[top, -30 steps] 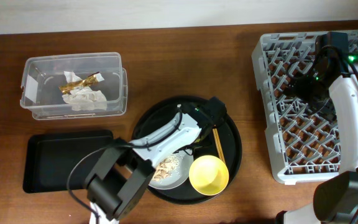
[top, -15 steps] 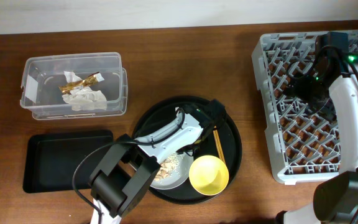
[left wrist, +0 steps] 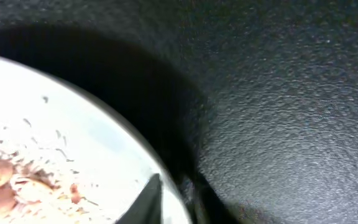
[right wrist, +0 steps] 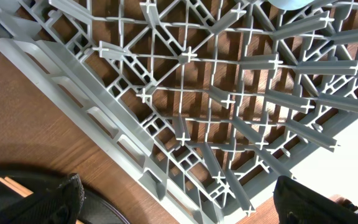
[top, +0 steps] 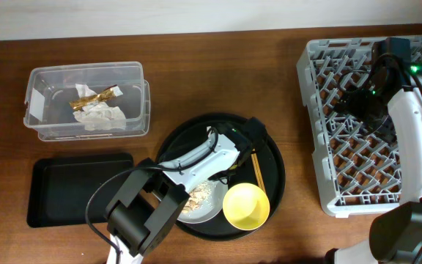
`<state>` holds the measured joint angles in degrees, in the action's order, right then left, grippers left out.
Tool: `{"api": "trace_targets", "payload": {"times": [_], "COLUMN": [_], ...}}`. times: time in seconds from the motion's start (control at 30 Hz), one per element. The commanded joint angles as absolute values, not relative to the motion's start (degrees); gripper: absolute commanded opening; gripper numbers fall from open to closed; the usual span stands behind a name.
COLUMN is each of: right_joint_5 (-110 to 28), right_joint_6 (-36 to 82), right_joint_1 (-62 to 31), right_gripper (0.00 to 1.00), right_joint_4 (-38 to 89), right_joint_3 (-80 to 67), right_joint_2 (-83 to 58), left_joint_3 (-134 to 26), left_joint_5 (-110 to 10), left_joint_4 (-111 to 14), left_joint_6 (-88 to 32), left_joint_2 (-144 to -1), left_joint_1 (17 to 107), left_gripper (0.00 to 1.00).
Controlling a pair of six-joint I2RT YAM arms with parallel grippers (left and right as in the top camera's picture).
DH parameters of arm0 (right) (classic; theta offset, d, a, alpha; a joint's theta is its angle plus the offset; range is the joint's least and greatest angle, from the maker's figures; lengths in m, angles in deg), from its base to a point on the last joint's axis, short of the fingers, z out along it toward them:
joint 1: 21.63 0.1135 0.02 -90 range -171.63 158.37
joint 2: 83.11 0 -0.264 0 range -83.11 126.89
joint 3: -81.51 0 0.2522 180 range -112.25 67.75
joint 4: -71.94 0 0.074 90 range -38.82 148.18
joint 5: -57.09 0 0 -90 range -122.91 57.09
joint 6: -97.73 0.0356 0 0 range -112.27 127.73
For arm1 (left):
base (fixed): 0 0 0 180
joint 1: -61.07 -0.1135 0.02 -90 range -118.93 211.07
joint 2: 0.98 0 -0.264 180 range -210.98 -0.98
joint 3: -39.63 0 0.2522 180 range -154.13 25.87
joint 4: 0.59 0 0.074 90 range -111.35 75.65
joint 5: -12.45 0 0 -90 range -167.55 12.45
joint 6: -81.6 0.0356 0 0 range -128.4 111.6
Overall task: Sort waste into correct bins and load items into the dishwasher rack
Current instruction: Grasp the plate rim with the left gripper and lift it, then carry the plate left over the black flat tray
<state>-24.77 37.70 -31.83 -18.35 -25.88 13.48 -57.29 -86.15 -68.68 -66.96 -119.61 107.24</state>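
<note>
On the round black tray lie a pale grey plate with beige food scraps, a yellow bowl and wooden chopsticks. My left gripper reaches down at the plate's right edge. In the left wrist view the plate has its rim pinched between my left gripper's fingers, one on the plate and one outside it. My right gripper hovers open over the grey dishwasher rack, nothing between its fingers. The clear tub holds the napkin and the wrapper.
The shallow black rectangular tray lies at the front left, below the clear tub. The rack fills the right wrist view, with the round tray's edge and a chopstick end at its lower left. Bare wooden table lies between tub and rack.
My left gripper's fingers have closed in onto the plate's rim, and the left arm shifted slightly. The right arm has stayed still.
</note>
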Motion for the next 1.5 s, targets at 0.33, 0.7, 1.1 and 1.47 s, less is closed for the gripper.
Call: {"api": "trace_targets", "payload": {"times": [0.33,0.7,1.1,1.47], "right_joint_5": [-23.63,-23.63,-23.63,-23.63], "right_joint_6": [38.23,38.23,38.23,38.23], "right_joint_1": [-32.16,-32.16,-32.16,-32.16], "right_gripper": [0.99,0.99,0.99,0.99], "right_joint_4": [-18.50,-18.50,-18.50,-18.50], "right_joint_3": [-25.99,-25.99,-25.99,-25.99], "right_joint_2": [13.64,13.64,13.64,13.64], "left_joint_3": [-62.51,-66.14,-72.48,-83.32], "left_joint_5": [-89.84,-90.67,-91.48,-94.08], "left_joint_4": [-74.38,-81.18,-90.32,-104.09], "left_joint_6": [-66.64,-66.61,-64.04,-63.69], "left_joint_2": [-120.13,-120.11,-120.11,-118.47], "left_joint_1": [107.57,107.57,106.17,95.96], "left_gripper": [0.01,0.01,0.01,0.01]}}
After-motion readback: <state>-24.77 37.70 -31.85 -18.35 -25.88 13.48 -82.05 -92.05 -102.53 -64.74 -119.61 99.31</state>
